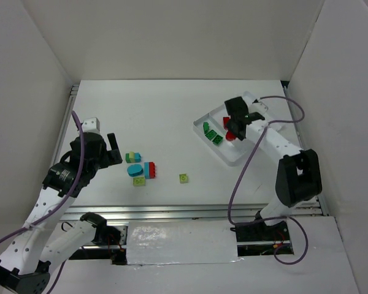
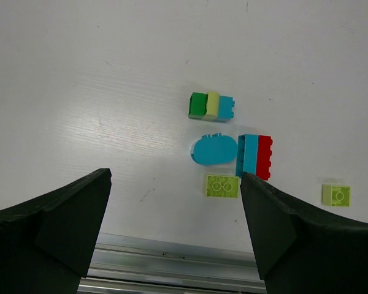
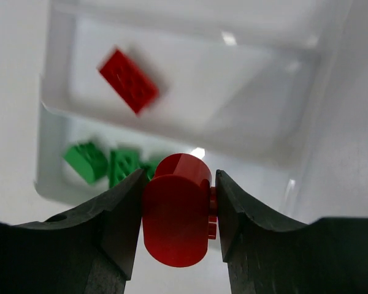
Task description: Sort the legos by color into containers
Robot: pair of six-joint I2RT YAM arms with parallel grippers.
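From above, the left pincer (image 1: 115,153) is high over the white bench (image 1: 172,104), near a small bunch of bricks (image 1: 140,168). One lime brick (image 1: 183,177) lies apart, to the right of the bunch. The right pincer (image 1: 236,130) is over the white tray (image 1: 199,125) on the far right side. Green bricks (image 1: 211,135) lie in the slot at the tray's left edge, and a flat red brick (image 1: 226,122) lies in the slot next to it. In the left wrist view, the left pincer (image 2: 175,177) is wide open and holds nothing. Past it on the bench lie a green, yellow and blue brick (image 2: 211,106), a round blue brick (image 2: 213,149) and a blue and red brick (image 2: 254,156). A second lime brick (image 2: 221,185) lies just beside those two. In the right wrist view, the right pincer (image 3: 179,184) is closed on a round red brick (image 3: 175,226), with one finger on each side. The tray (image 3: 46,153) under it looks blurry. The flat red brick (image 3: 127,79) is in one slot and the green bricks (image 3: 104,162) are in the slot beside it.
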